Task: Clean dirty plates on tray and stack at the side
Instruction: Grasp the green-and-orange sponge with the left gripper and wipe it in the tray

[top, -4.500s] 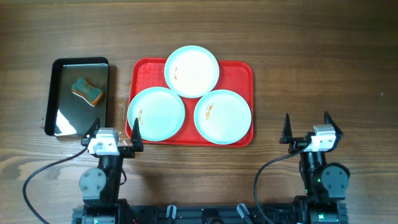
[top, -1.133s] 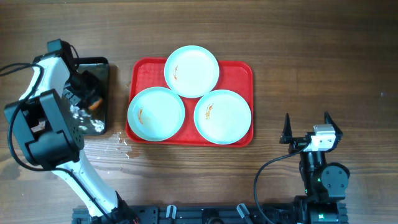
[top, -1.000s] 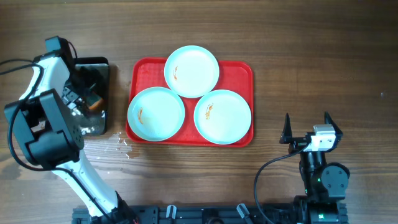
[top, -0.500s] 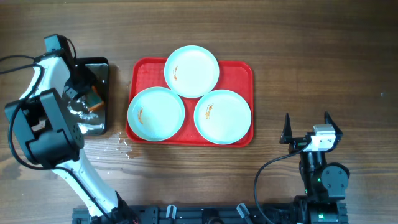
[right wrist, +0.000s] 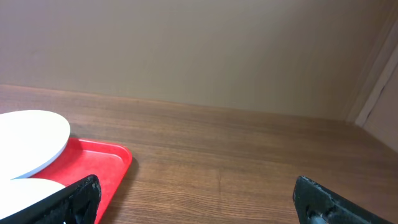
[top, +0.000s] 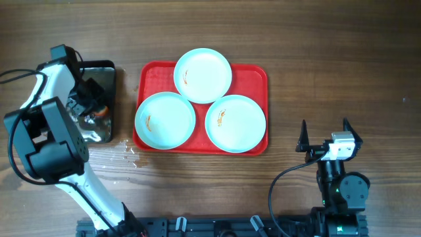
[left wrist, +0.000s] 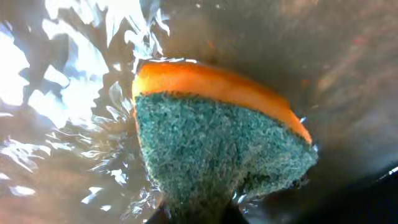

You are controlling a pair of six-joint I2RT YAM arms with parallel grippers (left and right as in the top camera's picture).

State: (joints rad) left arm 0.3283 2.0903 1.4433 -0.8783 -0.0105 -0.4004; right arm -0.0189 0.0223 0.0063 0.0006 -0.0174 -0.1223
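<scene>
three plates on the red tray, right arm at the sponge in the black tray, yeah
No, it's the left end effector at the sponge in the black tray; the overhead view shows it. The plates do sit on the red tray.

Robot manipulation test bench, indoors.
Wood-grain table (top: 329, 66), black mounting rail (top: 223, 228) with cabling (top: 279, 181), plain beige wall (right wrist: 186, 50).
</scene>
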